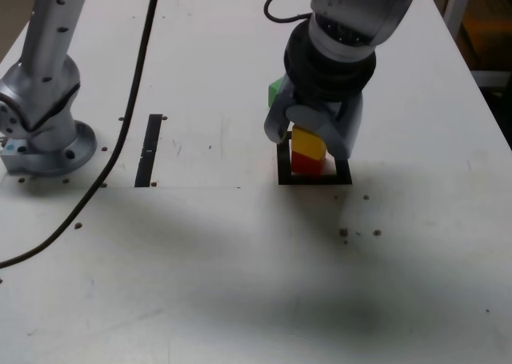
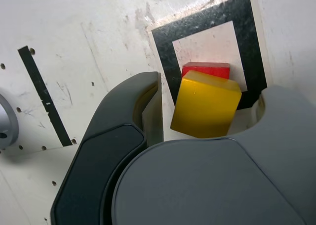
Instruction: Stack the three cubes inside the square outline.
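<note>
1. Gripper (image 1: 314, 144) hangs over the square outline (image 1: 316, 178), pointing down at the table (image 1: 240, 284). Its jaws stand on both sides of the yellow cube (image 1: 308, 144).
2. In the wrist view a gap shows between the dark jaw and the yellow cube (image 2: 206, 106). The other side of the cube is hidden by the grey jaw, so I cannot tell if the jaws are released or are gripping lightly.
3. The yellow cube sits on the red cube (image 1: 306, 164), which stands inside the outline. In the wrist view the yellow one is turned a little against the red cube (image 2: 206, 69), so the edges do not line up exactly.
4. The green cube (image 1: 277, 90) lies behind the gripper, toward the far edge of the table, just outside the outline. Only a small part shows in each view.
5. My judgement: two cubes are stacked, and the green one is left. The next move turns on this: the green cube is on the far side of the stack, near it, so the gripper should rise clear first, or it may push the stack over.
</note>
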You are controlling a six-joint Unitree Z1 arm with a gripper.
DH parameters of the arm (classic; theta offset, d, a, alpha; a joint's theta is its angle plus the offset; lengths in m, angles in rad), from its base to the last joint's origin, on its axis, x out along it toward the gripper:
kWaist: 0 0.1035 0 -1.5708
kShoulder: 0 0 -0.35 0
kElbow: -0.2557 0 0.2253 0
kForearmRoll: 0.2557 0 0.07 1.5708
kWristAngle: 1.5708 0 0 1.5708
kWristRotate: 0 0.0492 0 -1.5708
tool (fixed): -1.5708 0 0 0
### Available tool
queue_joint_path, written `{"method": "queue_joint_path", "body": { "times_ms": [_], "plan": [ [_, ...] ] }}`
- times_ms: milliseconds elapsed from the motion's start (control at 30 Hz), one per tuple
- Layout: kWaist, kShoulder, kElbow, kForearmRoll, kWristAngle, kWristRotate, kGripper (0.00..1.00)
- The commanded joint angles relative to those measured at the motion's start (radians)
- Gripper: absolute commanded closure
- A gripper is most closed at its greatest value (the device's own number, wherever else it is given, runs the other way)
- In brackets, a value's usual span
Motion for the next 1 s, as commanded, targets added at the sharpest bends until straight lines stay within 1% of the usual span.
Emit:
{"method": "queue_joint_path", "body": {
  "times_ms": [0,100,200,267,367,467,600,667,700,733,767,833,867,900,967],
  "plan": [
    [0.002,0.002,-0.011,0.021,0.018,-0.004,0.05],
    [0.002,-0.002,-0.029,0.064,0.047,-0.011,0.01],
    [0.002,-0.025,-0.036,0.103,0.068,-0.020,0.00],
    [0.002,-0.056,-0.028,0.119,0.072,-0.021,0.00],
    [0.009,-0.128,0.007,0.121,0.072,-0.006,0.00],
    [0.047,-0.222,0.068,0.109,0.073,0.048,0.00],
    [0.135,-0.286,0.132,0.100,0.084,0.160,0.00],
    [0.191,-0.305,0.173,0.066,0.083,0.236,0.00],
    [0.199,-0.306,0.179,0.059,0.082,0.247,0.00],
    [0.224,-0.309,0.198,0.032,0.076,0.282,0.00],
    [0.249,-0.311,0.218,0.001,0.070,0.317,0.00],
    [0.333,-0.306,0.277,-0.102,0.055,0.434,0.01],
    [0.363,-0.300,0.296,-0.127,0.065,0.478,0.01],
    [0.376,-0.297,0.312,-0.137,0.082,0.498,0.01],
    [0.375,-0.298,0.350,-0.164,0.129,0.519,0.02]
  ]
}}
